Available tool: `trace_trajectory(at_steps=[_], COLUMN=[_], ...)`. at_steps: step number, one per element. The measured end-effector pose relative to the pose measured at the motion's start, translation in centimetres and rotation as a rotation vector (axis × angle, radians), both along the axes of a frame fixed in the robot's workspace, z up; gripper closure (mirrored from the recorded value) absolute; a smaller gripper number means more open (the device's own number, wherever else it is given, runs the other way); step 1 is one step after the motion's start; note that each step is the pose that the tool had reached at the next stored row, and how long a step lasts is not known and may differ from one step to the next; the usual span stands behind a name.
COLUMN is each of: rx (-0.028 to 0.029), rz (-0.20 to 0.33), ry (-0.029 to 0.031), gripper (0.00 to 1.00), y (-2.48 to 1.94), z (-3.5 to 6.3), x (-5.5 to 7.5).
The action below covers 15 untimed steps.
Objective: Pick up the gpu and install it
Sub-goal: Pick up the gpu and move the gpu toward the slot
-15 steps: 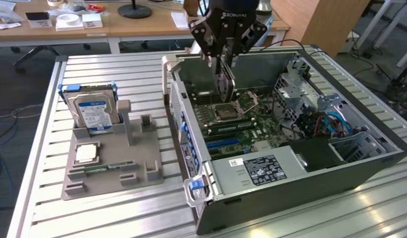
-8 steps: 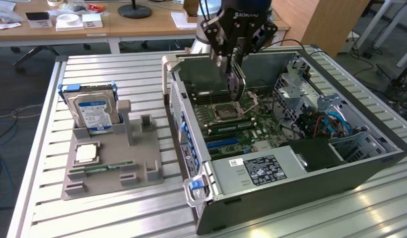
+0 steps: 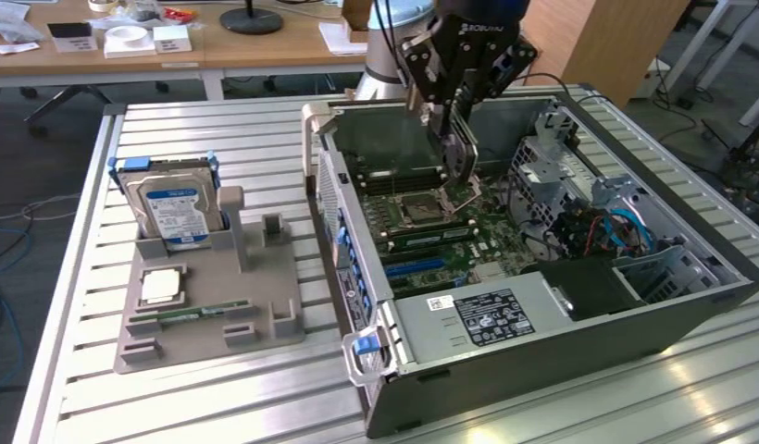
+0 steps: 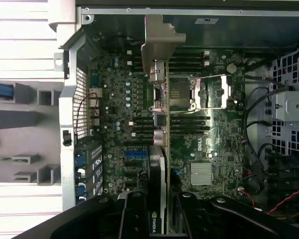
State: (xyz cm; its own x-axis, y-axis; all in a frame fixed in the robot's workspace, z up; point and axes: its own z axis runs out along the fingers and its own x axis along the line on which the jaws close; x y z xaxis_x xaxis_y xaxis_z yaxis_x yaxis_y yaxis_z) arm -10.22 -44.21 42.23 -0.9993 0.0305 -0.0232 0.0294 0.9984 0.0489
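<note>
The gripper (image 4: 162,219) pinches the gpu (image 4: 162,149) by its two faces. The card is on edge, with its silvery bracket (image 4: 162,42) at the end away from the fingers. It hangs inside the open computer case (image 3: 541,361), above the motherboard (image 4: 204,144) and near the CPU socket (image 4: 182,94). The blue expansion slots (image 4: 137,155) lie just to one side below it. To do this step well, I judge, the card must stay upright but make about a quarter turn to line up with a slot, with the bracket toward the case's rear wall. Farther off, a hard drive (image 3: 176,208) stands in its grey holder (image 3: 268,314).
</note>
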Motion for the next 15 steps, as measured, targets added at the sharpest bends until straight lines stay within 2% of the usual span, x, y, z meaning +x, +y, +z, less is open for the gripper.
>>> trace_trajectory(at_steps=[10, 15], rx=[-0.0001, -0.0001], rz=[0.000, 0.000], ry=[0.0001, 0.0000], gripper=[0.73, 0.73], y=[0.00, 0.00], z=[0.00, 0.00], x=[1.6, 1.8])
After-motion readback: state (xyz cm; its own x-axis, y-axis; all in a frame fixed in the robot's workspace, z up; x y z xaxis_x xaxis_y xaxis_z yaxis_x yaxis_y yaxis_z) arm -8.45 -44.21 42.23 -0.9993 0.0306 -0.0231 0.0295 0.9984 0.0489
